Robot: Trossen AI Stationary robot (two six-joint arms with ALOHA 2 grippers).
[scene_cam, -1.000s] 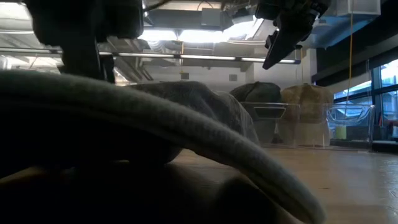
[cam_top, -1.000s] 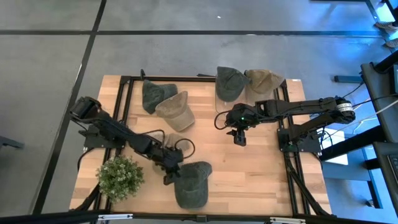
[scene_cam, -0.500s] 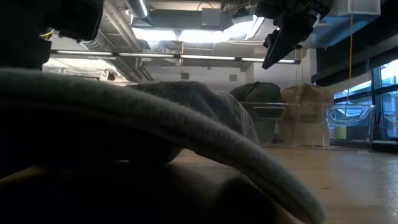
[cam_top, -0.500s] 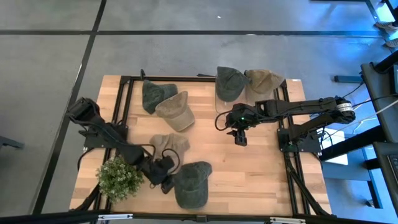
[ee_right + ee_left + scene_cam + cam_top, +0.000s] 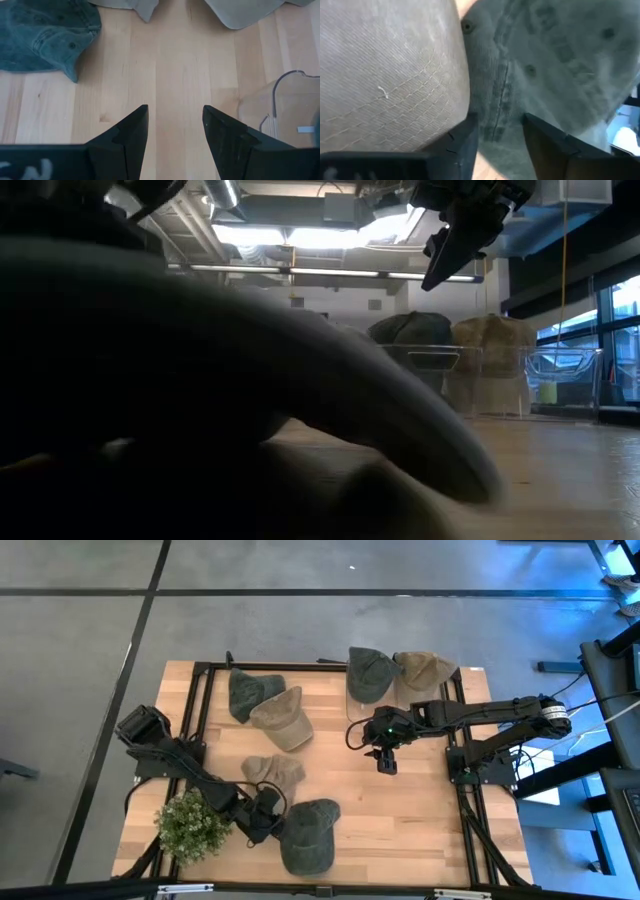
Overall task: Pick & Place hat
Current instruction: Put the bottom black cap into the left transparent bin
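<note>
A grey-green hat (image 5: 310, 836) lies on its brim and crown near the table's front edge; it also shows in the right wrist view (image 5: 45, 35) and fills the low view (image 5: 230, 380). My left gripper (image 5: 267, 827) is down at this hat's left side, open, with the hat's cloth (image 5: 560, 60) showing between and beyond its fingers. A tan hat (image 5: 272, 770) lies just beyond it (image 5: 385, 75). My right gripper (image 5: 386, 764) hangs open above bare wood at centre right (image 5: 175, 112). My left gripper comes slanting down from the table's left onto the grey-green hat's left side, by a stitched seam (image 5: 497, 100). Its open fingers (image 5: 465, 145) stand on either side of a strip of that cloth. The hat lies on the table. The fingertips hide the contact itself.
A potted plant (image 5: 192, 825) stands close by my left arm at the near left. A dark green hat (image 5: 250, 690) and another tan hat (image 5: 283, 718) lie at the far left. Clear bins with two hats (image 5: 400, 672) stand at the far right (image 5: 280, 100).
My left arm has swung toward the table's near edge and sunk, off the tan hat, which now lies uncovered. Its gripper has rolled about its own line and come down at the grey-green hat's left side. In the low view the hat's near outline has shifted and blurred.
</note>
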